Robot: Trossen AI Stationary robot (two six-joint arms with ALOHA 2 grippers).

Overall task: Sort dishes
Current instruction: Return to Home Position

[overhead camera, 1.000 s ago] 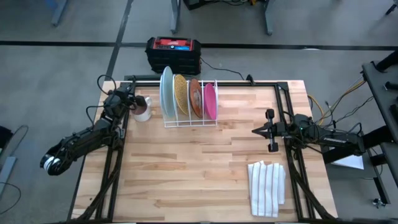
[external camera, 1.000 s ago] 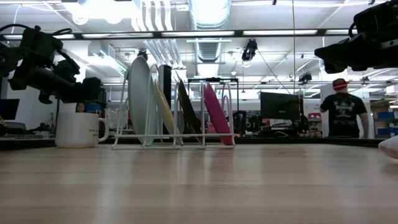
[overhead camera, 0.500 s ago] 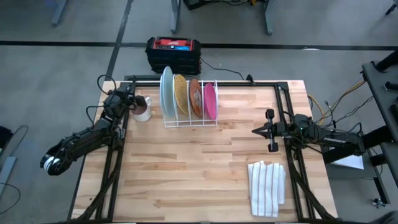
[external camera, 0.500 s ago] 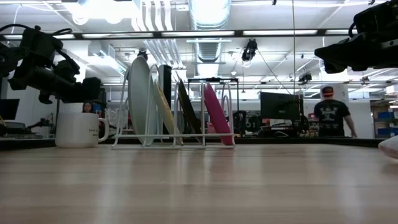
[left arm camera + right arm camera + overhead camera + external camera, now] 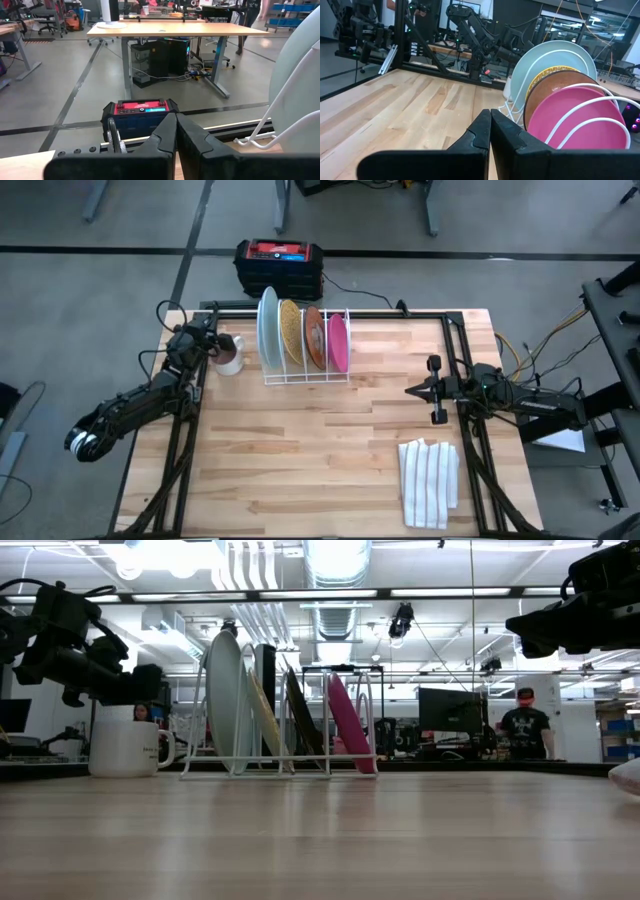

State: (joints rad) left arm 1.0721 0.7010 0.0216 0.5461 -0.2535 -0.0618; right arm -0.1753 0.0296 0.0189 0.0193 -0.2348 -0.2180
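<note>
Left tool (image 5: 214,342) hangs over the far left corner of the bench (image 5: 320,450), just beside the white mug (image 5: 230,356). Its two fingers are pressed together with nothing between them, as the left wrist view shows. The right tool (image 5: 412,390) is near the right edge of the bench and points toward the centre. Its fingers are also pressed together and carry nothing.

All five plates stand on edge in the white wire dish rack (image 5: 305,378) at the far side of the bench, closer to the left arm than to the right one. From left to right they are the two teal-blue plates (image 5: 268,325), the yellow speckled plate (image 5: 290,330), the orange-brown plate (image 5: 314,336) and the magenta-pink plate (image 5: 338,343). In the low view they lean a little. The teal-blue plates are the nearest to the mug.

A striped cloth (image 5: 430,480) lies folded on the near right part of the bench, well apart from the rack. On the floor behind the bench is a black and red box (image 5: 279,264). In the low view a person (image 5: 524,726) stands far back in the room.
</note>
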